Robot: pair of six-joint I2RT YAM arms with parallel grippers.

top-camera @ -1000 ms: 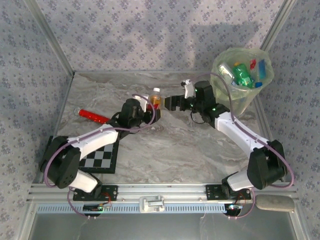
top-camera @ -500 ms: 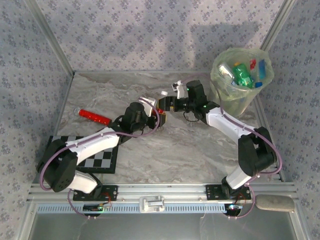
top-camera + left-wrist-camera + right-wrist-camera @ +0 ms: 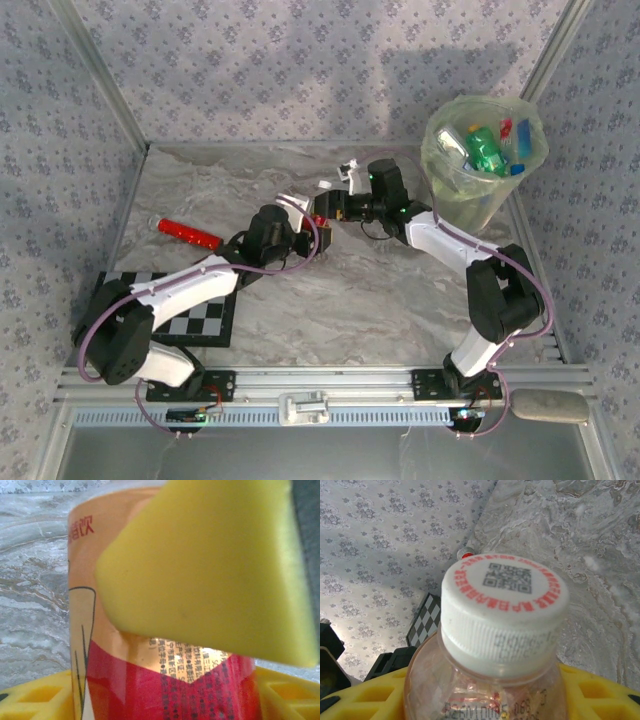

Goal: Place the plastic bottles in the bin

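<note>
- The checkerboard (image 3: 200,315) lies flat at the near left of the desk (image 3: 380,290), partly under my left arm. It is no part of the job.
- My left pincer (image 3: 308,235) reaches right and far to mid-desk and offers a bottle (image 3: 504,611) with a red and orange label. One yellow pad (image 3: 210,565) lies across that label. I cannot tell whether it presses or has let go.
- A red bottle (image 3: 188,231) lies on its side at the left of the desk, well apart from both pincers and waiting its turn.
- My right pincer (image 3: 333,207) comes in from the right and is clamped on the offered bottle just below its white cap, with a yellow finger on either side. I judge this a hand-over, since my right arm is the one beside the bin.
- The bin (image 3: 432,135) stands at the far right corner with several bottles (image 3: 485,148) already inside.
- A second ago my right pincer hung apart, with a gap between it and the bottle, which stood in my left pincer alone. Now the right one has slid left and closed in on it, with its elbow opened wider. The red bottle and the bin have not moved.
</note>
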